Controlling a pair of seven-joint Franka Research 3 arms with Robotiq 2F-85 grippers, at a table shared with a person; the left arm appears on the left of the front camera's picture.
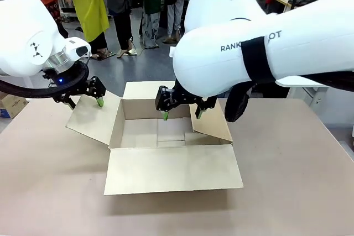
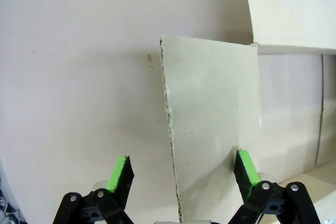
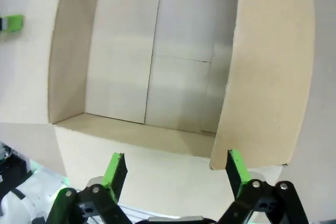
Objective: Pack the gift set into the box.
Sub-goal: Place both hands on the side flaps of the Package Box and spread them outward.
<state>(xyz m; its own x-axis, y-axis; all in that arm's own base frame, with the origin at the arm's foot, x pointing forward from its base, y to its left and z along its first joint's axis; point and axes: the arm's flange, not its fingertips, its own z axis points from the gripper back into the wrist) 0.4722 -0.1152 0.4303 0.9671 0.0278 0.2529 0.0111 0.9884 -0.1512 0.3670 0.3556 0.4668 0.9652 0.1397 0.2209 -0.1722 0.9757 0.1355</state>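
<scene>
The box (image 1: 171, 167) sits open in the middle of the table (image 1: 50, 192), three flaps folded outward and the right one leaning inward. The left gripper (image 1: 86, 101) hangs over the left flap (image 2: 210, 119) with its jaws spread, and the flap's raw edge runs up between the fingers. The right gripper (image 1: 181, 113), jaws also spread, hovers over the opening beside the right flap (image 3: 268, 66). Whether any pad touches cardboard is hard to tell. A black strap (image 1: 255, 59) cuts the lettering on the right arm (image 1: 287, 42) to "RANK…OT".
</scene>
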